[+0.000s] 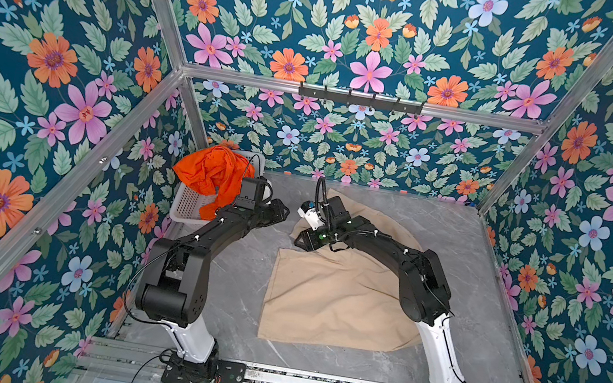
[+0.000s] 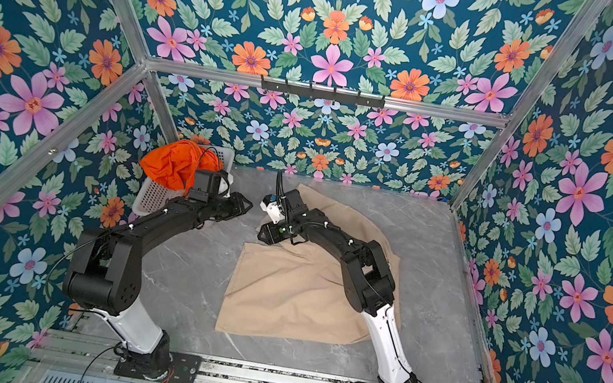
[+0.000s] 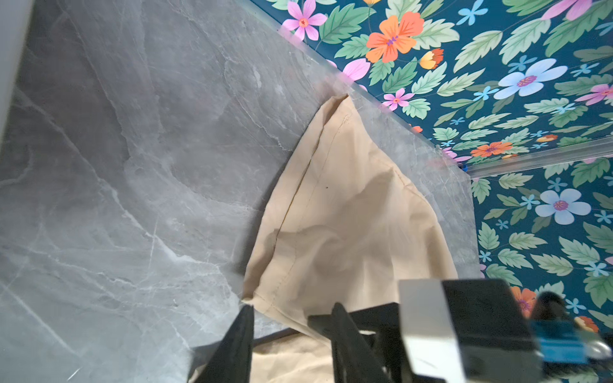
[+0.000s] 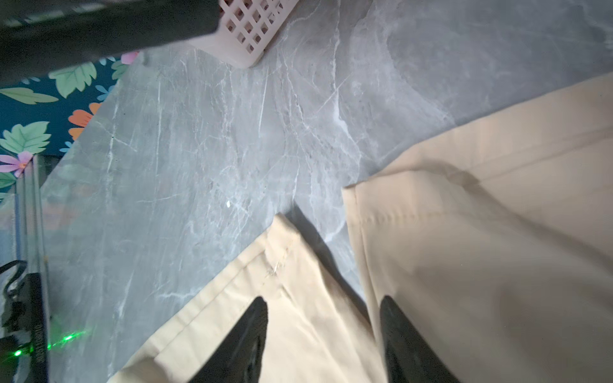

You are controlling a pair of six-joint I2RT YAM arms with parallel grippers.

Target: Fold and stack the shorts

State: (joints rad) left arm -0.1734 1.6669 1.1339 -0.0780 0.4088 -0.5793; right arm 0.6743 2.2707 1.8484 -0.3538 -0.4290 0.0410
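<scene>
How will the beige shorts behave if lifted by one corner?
Likely floppy: the beige shorts lie flat with soft creases, so they should drape and sag. Probably light, since the cloth looks thin. The folded-over part may fall open.

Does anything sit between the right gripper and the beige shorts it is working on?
Nothing visible. In the right wrist view the right gripper hangs open directly over the beige shorts, with only cloth and table below its jaws. The basket stands apart, away from them.
</scene>
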